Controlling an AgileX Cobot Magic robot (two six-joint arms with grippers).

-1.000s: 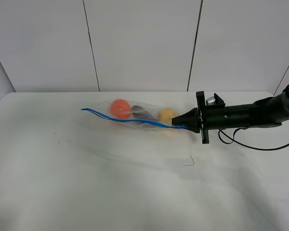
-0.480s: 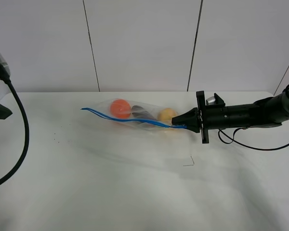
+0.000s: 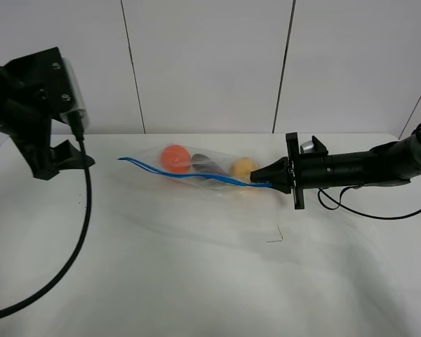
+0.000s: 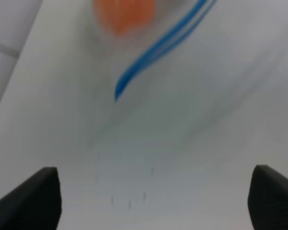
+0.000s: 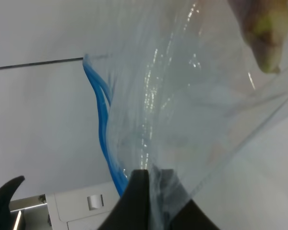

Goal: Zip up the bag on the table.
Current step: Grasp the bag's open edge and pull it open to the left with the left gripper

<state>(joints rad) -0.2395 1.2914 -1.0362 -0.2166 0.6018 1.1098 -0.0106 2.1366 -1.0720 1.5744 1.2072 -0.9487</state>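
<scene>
The clear bag [image 3: 203, 172] lies on the white table [image 3: 196, 281], its blue zipper strip [image 3: 168, 173] running left to right and gaping at the left end. Orange [image 3: 175, 158], dark purple [image 3: 207, 166] and yellow [image 3: 243, 168] items show through. My right gripper [image 3: 258, 181] is shut on the bag's right end by the zipper; the right wrist view shows its tips [image 5: 149, 201] pinching the plastic next to the strip [image 5: 103, 129]. My left gripper [image 3: 69, 165] hovers open left of the bag. The left wrist view, blurred, shows its gripper [image 4: 156, 199] with the strip's left tip [image 4: 134, 72] ahead.
A small dark bent mark [image 3: 274, 236] lies on the table in front of the right gripper. The left arm's black cable [image 3: 74, 246] hangs across the table's left side. The right arm's cable [image 3: 365, 210] loops at the right. White wall panels [image 3: 210, 63] stand behind.
My left arm has come in from the left edge and moved right, toward the bag's left end. The right gripper and the bag have not moved.
</scene>
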